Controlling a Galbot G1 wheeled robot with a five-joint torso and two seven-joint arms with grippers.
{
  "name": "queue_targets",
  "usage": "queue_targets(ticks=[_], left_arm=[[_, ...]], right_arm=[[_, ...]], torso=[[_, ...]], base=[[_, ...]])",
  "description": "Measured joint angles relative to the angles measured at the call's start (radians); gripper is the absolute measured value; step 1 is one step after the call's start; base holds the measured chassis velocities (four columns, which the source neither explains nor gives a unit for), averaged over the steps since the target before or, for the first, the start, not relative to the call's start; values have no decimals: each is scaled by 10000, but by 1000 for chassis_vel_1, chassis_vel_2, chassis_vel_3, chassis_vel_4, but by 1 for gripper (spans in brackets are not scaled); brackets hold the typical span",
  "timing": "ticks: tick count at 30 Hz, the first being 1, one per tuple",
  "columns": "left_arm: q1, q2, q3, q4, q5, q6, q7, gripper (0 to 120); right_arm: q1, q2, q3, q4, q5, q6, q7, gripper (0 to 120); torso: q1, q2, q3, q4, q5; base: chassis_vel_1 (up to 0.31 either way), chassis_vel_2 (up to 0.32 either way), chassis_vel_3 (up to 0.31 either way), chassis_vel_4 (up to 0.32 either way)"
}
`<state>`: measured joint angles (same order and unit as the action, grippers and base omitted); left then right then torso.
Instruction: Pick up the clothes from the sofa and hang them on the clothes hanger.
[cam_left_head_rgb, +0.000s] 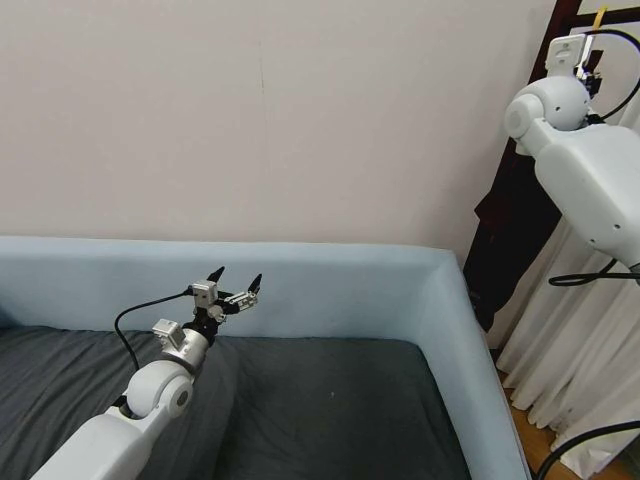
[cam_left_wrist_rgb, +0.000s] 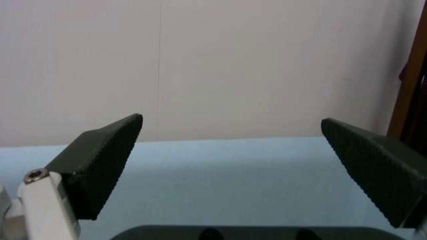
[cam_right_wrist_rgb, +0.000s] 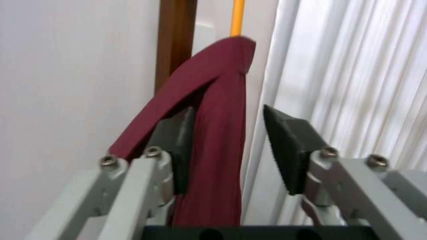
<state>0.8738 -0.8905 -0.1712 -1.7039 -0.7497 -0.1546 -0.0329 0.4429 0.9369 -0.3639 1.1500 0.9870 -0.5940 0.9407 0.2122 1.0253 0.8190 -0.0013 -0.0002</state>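
My right claw stood apart, astride the hanging maroon garment; my left claw was apart above the sofa.

Soft, even light fills the room. The pale wall is evenly lit, with only faint shading. The white curtain glows brightly, its folds drawing gentle grey stripes. The seat of the sofa lies dim.
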Motion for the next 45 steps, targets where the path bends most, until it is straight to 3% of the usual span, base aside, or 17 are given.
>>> queue_targets(ticks=[2,3,5,9,11,12,15,16,18,22,25,29,32,35,37,39,45], left_arm=[[50,-20,-5,-46,17,-6,2,100],[50,-20,-5,-46,17,-6,2,100],[99,-25,-8,-122,35,-6,0,100],[176,-25,-16,-280,38,22,-1,100],[341,-60,-111,-526,55,125,-31,100],[341,-60,-111,-526,55,125,-31,100],[1017,-191,-592,-1375,572,258,-306,100],[1017,-191,-592,-1375,572,258,-306,100],[1491,-416,-916,-1961,1051,300,-585,100],[2097,-839,-1095,-2613,1363,374,-1035,100],[2883,-1400,-1355,-3017,1599,394,-1420,100],[3655,-2017,-1718,-3206,1909,388,-1565,100],[4253,-2574,-1990,-3215,2490,150,-1659,100],[5225,-3327,-2293,-3161,3527,-1006,-1955,100],[5617,-3506,-2376,-3230,3786,-1241,-2095,100],[6253,-3723,-2400,-3401,4179,-1488,-2395,100],[7574,-4285,-2327,-4132,4900,-1344,-2736,100]], right_arm=[[-419,-844,-17,1727,818,-485,344,55],[-419,-844,-17,1727,818,-485,344,55],[-1061,-2024,131,3659,1395,-757,359,64],[-2270,-3351,868,5754,1515,-559,-462,77],[-3724,-4370,1649,7134,1345,280,-1749,86],[-3724,-4370,1649,7134,1345,280,-1749,86],[-5874,-5142,2134,8049,291,2627,-3568,98],[-5874,-5142,2134,8049,291,2627,-3568,98],[-7187,-4840,2591,8120,-170,4136,-4416,100],[-9041,-4012,2864,8004,-532,6276,-5205,100],[-10298,-3078,2900,7602,-1243,7422,-5696,100],[-11425,-2285,3183,7094,-2231,8002,-6032,100],[-12611,-1733,3692,6814,-3222,8156,-5993,100],[-14543,-809,4572,7039,-4690,7886,-5058,100],[-15045,-525,4909,7218,-5051,7783,-5022,100],[-16296,47,5811,7682,-5867,7560,-5483,100],[-18996,1551,8877,9278,-7266,6428,-7353,100]], torso=[[1,1,1,4,1],[1,1,1,4,1],[0,2,0,-5,5],[0,2,-1,-4,1],[-1,3,-3,-7,5],[-1,3,-3,-7,5],[-2,3,-4,-10,1],[-2,3,-4,-10,1],[-1,3,-2,9,3],[-1,2,0,0,2],[0,2,0,-1,5],[-1,1,0,2,0],[0,0,0,3,1],[-1,0,-1,-9,3],[-1,0,-1,-6,4],[-2,1,-2,6,1],[-3,2,-2,-7,5]], base=[[0,0,0,0],[0,0,0,0],[0,0,0,0],[0,0,0,0],[0,0,0,0],[0,0,0,0],[0,0,0,0],[0,0,0,0],[0,0,0,0],[0,0,0,0],[0,0,0,0],[0,0,0,0],[0,0,0,0],[0,0,0,0],[0,0,0,0],[0,0,0,0],[0,0,0,0]])
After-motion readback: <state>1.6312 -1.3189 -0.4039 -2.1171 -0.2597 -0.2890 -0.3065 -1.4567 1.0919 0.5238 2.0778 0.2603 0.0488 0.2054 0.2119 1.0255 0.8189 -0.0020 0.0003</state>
